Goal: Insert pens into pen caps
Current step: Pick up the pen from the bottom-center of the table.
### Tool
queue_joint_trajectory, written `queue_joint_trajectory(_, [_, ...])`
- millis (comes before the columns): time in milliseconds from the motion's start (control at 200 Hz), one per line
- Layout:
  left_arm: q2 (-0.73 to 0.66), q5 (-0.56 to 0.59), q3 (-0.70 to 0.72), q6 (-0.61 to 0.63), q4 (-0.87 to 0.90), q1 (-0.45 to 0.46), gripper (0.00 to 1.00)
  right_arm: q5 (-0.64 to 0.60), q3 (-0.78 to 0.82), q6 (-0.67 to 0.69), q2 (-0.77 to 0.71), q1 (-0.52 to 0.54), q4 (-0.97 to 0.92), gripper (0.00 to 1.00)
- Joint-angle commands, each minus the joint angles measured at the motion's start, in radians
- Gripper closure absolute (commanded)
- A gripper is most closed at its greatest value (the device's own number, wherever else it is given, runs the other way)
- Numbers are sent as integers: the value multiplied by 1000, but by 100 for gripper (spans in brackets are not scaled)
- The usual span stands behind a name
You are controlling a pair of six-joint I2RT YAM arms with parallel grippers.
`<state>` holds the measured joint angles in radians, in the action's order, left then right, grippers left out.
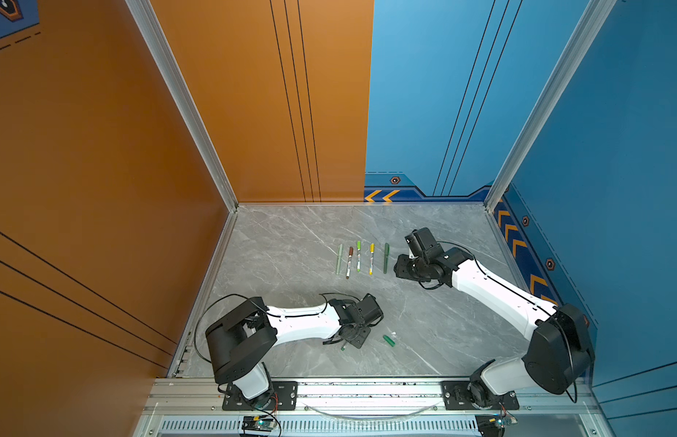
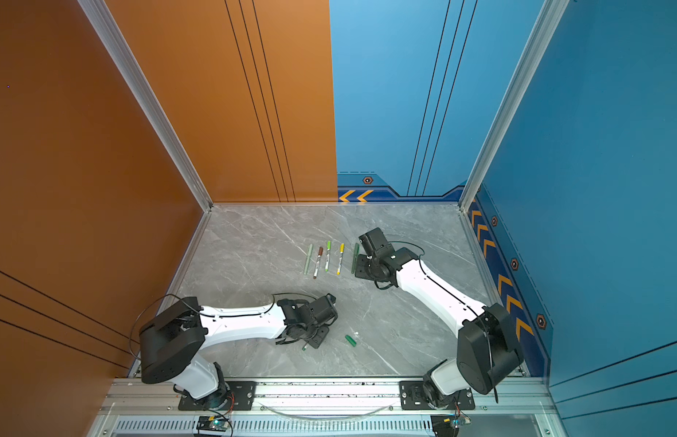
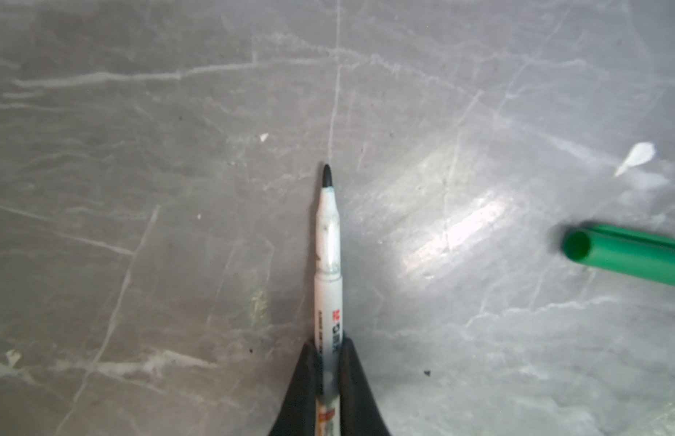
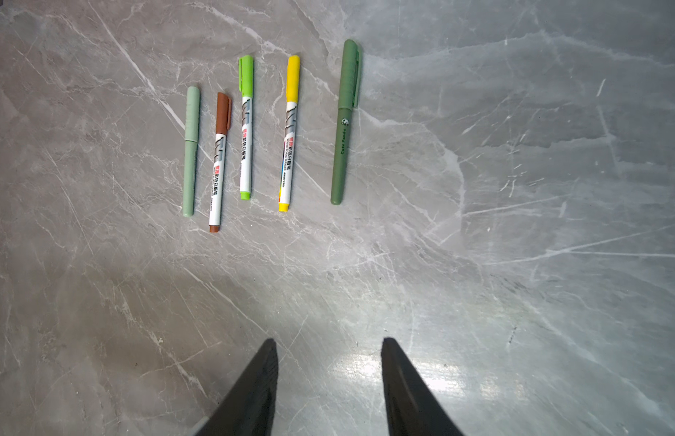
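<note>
My left gripper [image 3: 330,344] is shut on a white-barrelled pen [image 3: 328,264], whose bare dark tip points away from the jaws just above the marble table. In a top view only this pen's dark green end [image 1: 343,347] peeks out beside the left wrist. A dark green pen cap [image 3: 630,256] lies loose near it, open end toward the pen, and shows in both top views [image 1: 389,340] [image 2: 350,340]. Several capped pens lie in a row further back: sage [image 4: 190,151], brown [image 4: 219,162], light green [image 4: 246,128], yellow [image 4: 289,132], dark green [image 4: 345,120]. My right gripper [image 4: 330,344] hangs open and holds nothing, beside that row.
A small white scrap [image 3: 636,156] lies on the table close to the loose cap. Orange and blue walls [image 1: 291,113] close the back and sides. An aluminium rail [image 1: 367,389] with both arm bases runs along the front edge.
</note>
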<state>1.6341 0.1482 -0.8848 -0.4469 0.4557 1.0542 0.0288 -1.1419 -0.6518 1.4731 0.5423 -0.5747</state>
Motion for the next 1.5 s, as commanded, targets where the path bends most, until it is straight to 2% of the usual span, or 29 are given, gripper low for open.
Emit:
queue_joint_trajectory(0, [73,-2,35,2,-2,-22,94,4,28,-34,-30,-11,36,53])
queue_joint_trajectory(195, [33,-27,6,23,-72,-62,99,72,94,-91,-81,-64,125,53])
queue_joint_trajectory(340, [-7,-121,-63,68,-139,-135,100,179,210,-145,-180,-122,325,51])
queue_joint_trajectory(486, [-48,-248,-123,82,-228,-204,100,239,318,-204,-280,-174,502,45])
queue_joint_trajectory(541, [-65,-286,-133,84,-258,-223,100,243,339,-203,-306,-178,527,38])
queue_joint_trajectory(661, [-101,-334,-138,84,-342,-248,100,273,352,-172,-326,-173,540,32])
queue_joint_trajectory(821, [-139,-349,-128,55,-399,-250,100,355,347,-163,-294,-129,573,30])
queue_joint_trajectory(1026, [-172,-337,-64,-20,-508,-229,100,339,343,-123,-245,-43,582,29])
queue_joint_trajectory(1156, [-181,-307,-41,-40,-554,-208,100,318,360,-138,-223,-12,603,33])
queue_joint_trajectory(1316, [-165,-291,-47,-47,-562,-198,100,306,369,-171,-194,11,627,52])
queue_joint_trajectory(1497, [-166,-242,-43,-62,-564,-198,100,314,376,-188,-165,47,654,59])
